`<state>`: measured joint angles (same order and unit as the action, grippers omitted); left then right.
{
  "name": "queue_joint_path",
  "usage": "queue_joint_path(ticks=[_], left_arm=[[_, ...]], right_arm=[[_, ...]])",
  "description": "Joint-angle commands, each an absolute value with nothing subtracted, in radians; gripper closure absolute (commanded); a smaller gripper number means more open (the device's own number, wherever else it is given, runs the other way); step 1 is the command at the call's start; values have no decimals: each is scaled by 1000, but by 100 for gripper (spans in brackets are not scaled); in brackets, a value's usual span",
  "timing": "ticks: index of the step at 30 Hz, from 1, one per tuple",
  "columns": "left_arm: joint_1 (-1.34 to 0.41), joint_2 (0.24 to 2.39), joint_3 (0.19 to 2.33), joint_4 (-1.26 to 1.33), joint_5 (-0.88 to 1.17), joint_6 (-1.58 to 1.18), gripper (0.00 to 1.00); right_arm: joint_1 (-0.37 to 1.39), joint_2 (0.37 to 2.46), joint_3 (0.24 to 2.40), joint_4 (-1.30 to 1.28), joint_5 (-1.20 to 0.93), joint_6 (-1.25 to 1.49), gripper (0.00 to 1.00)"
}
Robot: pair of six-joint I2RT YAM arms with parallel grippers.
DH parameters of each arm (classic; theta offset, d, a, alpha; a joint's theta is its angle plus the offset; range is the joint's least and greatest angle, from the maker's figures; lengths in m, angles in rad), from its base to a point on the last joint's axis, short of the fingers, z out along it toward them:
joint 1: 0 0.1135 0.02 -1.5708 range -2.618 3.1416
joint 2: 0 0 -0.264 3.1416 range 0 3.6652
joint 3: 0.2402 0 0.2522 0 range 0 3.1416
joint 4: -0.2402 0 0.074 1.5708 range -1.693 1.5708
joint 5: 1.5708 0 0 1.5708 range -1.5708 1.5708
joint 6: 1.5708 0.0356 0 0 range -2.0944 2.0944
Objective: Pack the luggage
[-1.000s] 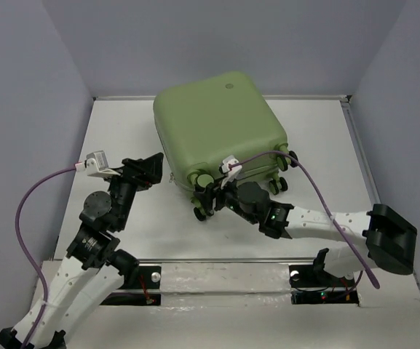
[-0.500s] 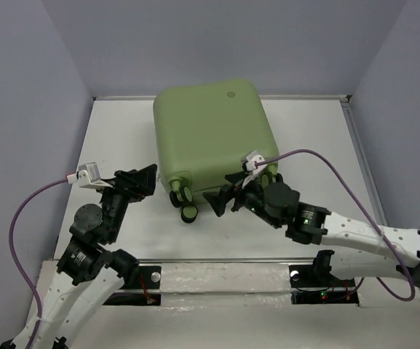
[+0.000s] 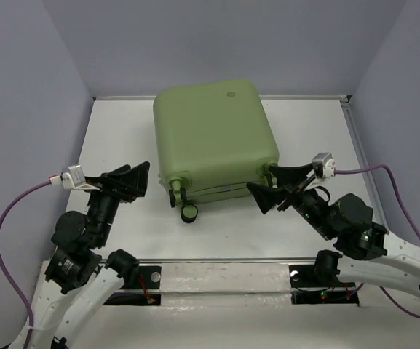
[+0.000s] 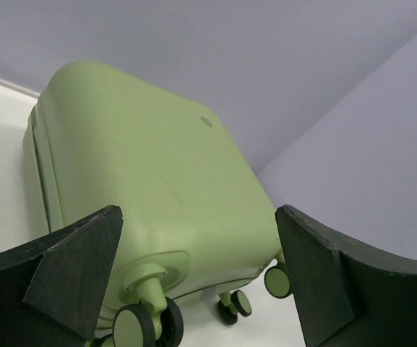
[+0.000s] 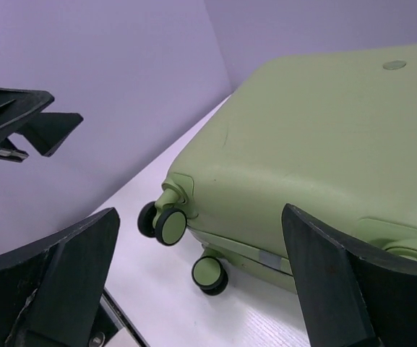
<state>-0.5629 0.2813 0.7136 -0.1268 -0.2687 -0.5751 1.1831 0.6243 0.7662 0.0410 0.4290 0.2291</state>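
White bench [image 3: 115, 138] bears the luggage [image 3: 213, 134], one o'clock from left gripper [image 3: 135, 182], eleven o'clock from right gripper [image 3: 260, 179], both spread wide, empty.

Pale olive-green luggage [image 3: 213, 134], black-and-green wheels [image 3: 189, 212], white table [image 3: 122, 131].

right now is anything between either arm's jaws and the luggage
Nothing visible. Only bare white table lies between the luggage and the jaws. The left jaws stand open off its near-left corner and the right jaws open off its near-right corner. Both wrist views look straight at the shell and wheels.
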Motion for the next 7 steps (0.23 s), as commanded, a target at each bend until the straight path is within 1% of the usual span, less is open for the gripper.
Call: queue_joint_path(ticks=[1, 7], left_arm=[[-565, 271, 759, -64, -230, -537, 1], [-563, 285, 744, -48, -210, -537, 1]], right_arm=[[1184, 592, 747, 29, 465, 201, 0], [1184, 615, 755, 31, 476, 193, 0]])
